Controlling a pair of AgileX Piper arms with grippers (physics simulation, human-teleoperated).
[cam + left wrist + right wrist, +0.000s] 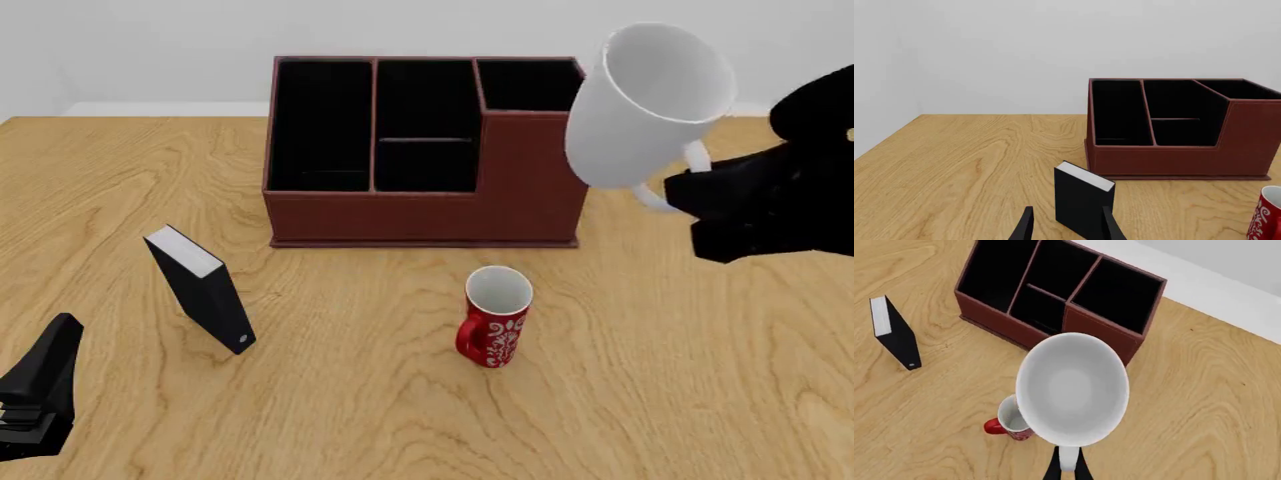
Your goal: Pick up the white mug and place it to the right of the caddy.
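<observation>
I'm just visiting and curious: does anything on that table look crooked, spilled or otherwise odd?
Nothing is spilled or broken. Two things stand out: the white mug is off the table, held tilted by its handle in the right tool, beside the caddy. The black box stands on end, leaning a little. The red mug stands upright.

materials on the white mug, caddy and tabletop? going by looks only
White mug: looks like glazed ceramic, plain smooth white with soft shading inside, held by its handle in the right gripper.
Caddy: leather-look reddish-brown skin, faintly textured and matte, with black lining; could be faux leather.
Tabletop: light wood with visible grain swirls, low sheen; may be veneer or laminate.
</observation>
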